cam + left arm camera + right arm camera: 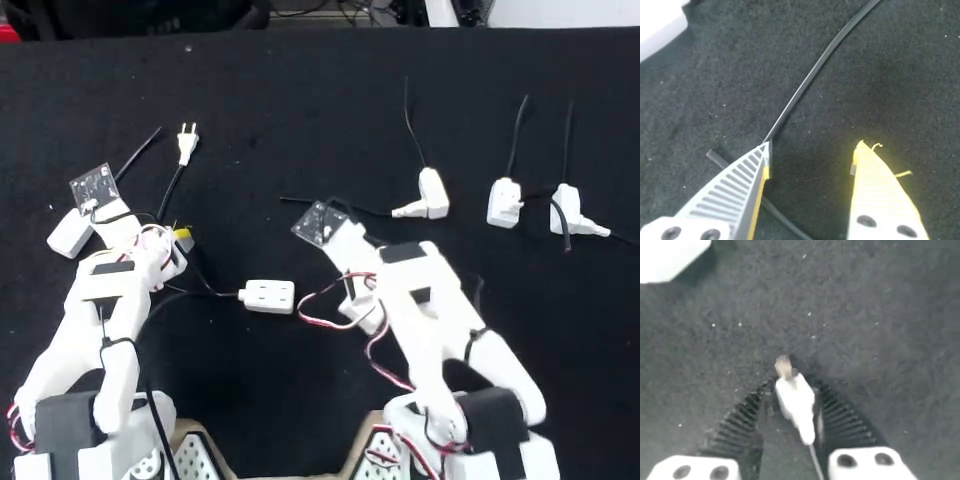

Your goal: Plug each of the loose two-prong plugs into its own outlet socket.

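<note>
- The left pincer stands wide open just above the black worktop, its yellow-lined fingertips well apart and holding nothing.
- A black cable runs from the upper right of the left wrist view down to the tip of the grey-ribbed finger and passes under it. It lies beside the gap between the fingers rather than in it.
- In the high view the left pincer sits at middle left. The loose plug, white with its two prongs pointing up the frame, lies above it in the upper left. Its black cable trails down to the pincer.
- The right pincer is closed narrow on a white plug. The plug is clamped between the two dark ribbed fingers, its tip pointing away from the wrist and close over the worktop.
- In the high view the right pincer is at centre, just right of a white outlet socket that lies flat on the worktop, apart from the held plug.
- A white block shows at the upper left corner of the right wrist view, well apart from the held plug. I cannot tell what it is.
- Three more white socket units lie in a row at upper right of the high view, each with a black cord leading up the frame.
</note>
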`<move>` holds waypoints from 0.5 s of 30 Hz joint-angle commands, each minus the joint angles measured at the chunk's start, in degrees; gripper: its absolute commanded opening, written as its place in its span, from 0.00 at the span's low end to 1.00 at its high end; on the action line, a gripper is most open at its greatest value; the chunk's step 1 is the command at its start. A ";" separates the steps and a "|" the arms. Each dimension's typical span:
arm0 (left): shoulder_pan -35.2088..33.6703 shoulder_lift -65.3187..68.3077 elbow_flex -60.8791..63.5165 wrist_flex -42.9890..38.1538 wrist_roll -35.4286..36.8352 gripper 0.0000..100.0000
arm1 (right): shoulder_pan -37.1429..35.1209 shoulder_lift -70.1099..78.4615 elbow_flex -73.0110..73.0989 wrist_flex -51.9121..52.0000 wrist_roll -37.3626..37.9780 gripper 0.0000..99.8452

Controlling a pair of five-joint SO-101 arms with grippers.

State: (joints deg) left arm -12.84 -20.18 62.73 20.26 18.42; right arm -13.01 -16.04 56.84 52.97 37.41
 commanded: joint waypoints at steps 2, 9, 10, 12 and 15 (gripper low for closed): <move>-0.48 -1.05 -0.48 -0.62 0.26 0.26 | 2.73 0.04 -4.18 2.37 4.40 0.10; -0.48 -1.05 -0.66 -0.62 0.26 0.26 | 7.21 -0.48 -3.47 3.08 9.49 0.09; -0.48 -1.05 -0.66 -0.62 0.26 0.26 | 7.30 -0.48 -3.47 3.08 9.67 0.09; -0.48 -1.05 -0.66 -0.62 0.26 0.26 | 7.03 -0.48 -3.30 3.08 9.58 0.09; -0.48 -1.05 -0.66 -0.62 0.26 0.26 | 4.92 -0.48 -3.30 2.73 9.32 0.09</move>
State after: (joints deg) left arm -12.84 -20.18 62.73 20.26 18.42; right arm -6.95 -15.96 55.34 55.78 46.37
